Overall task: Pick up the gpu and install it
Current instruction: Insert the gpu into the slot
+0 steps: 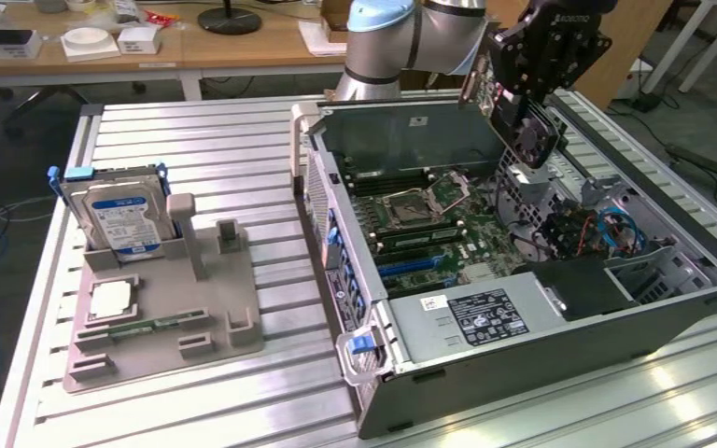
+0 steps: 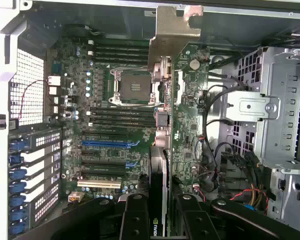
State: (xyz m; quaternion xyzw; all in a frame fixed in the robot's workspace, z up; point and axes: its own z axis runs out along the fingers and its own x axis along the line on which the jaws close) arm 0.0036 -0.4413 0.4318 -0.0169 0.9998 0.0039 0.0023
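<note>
My gripper (image 1: 523, 91) is shut on the gpu (image 1: 528, 129), a dark card with a round fan. I hold it in the air over the far right part of the open computer case (image 1: 333, 233), above the motherboard (image 1: 428, 219) and clear of it. In the wrist view the gpu (image 2: 159, 180) appears edge-on between my two black fingers (image 2: 134, 220), its pale metal bracket (image 2: 174, 35) at the far end. The blue expansion slots (image 2: 105, 143) lie on the board beside the card's line, with nothing in them.
The case lies on its side on a slatted metal table (image 1: 184, 131). A power supply (image 1: 484, 315) fills its near left, and a drive cage with cables (image 1: 589, 229) its right. On the exterior view's left, a grey fixture (image 1: 209, 317) holds a hard drive (image 1: 116, 215), a processor (image 1: 112, 299) and a memory stick (image 1: 147, 327).
</note>
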